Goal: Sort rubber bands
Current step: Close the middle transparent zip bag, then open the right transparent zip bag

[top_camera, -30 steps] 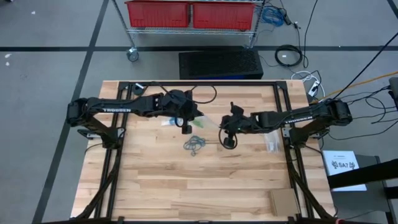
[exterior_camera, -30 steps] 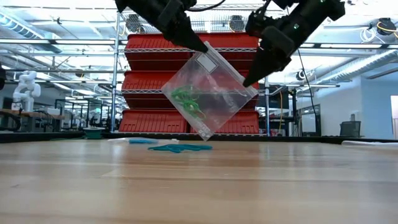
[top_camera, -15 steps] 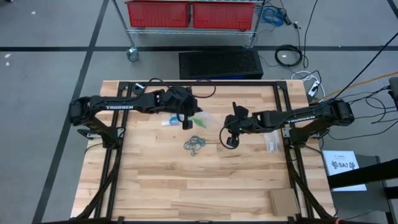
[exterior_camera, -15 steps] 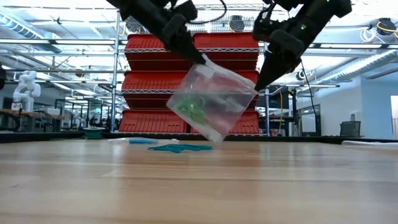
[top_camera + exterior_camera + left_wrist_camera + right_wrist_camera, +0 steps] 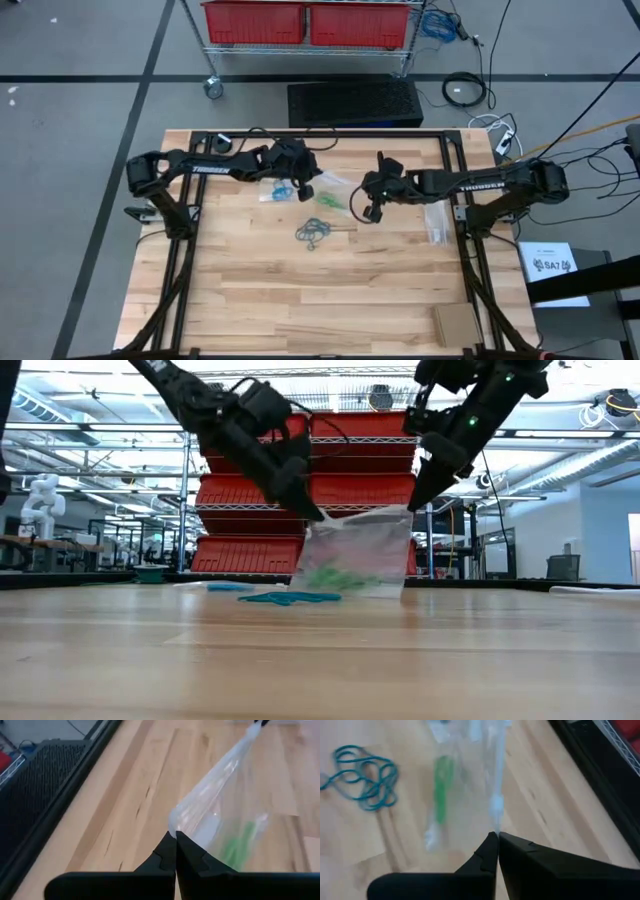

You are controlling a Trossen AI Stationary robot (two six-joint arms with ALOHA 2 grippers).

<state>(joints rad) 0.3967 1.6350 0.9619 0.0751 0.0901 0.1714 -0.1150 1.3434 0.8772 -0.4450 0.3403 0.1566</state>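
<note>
Clear bag (image 5: 355,555) lowered since a second ago: then hung tilted and well above the bench (image 5: 300,290), now upright with its lower edge at or just above the surface, contact not resolvable in the low view. Left claw (image 5: 174,836) pinched shut on one upper corner of the bag, right claw (image 5: 496,836) pinched shut on the opposite corner, mouth stretched between them. Both arms shifted toward the far side of the bench over the same interval. Green rubber bands (image 5: 335,575) settled in the bottom of the bag, also visible through the plastic in both wrist views (image 5: 240,842) (image 5: 441,787). Tangle of dark blue rubber bands (image 5: 314,232) loose on the bench just in front of the bag, outside it (image 5: 362,777). Second bag holding bright blue bands (image 5: 277,190) beside the left arm. Judged stage: green group bagged and being set down; dark blue group not yet sorted.
</note>
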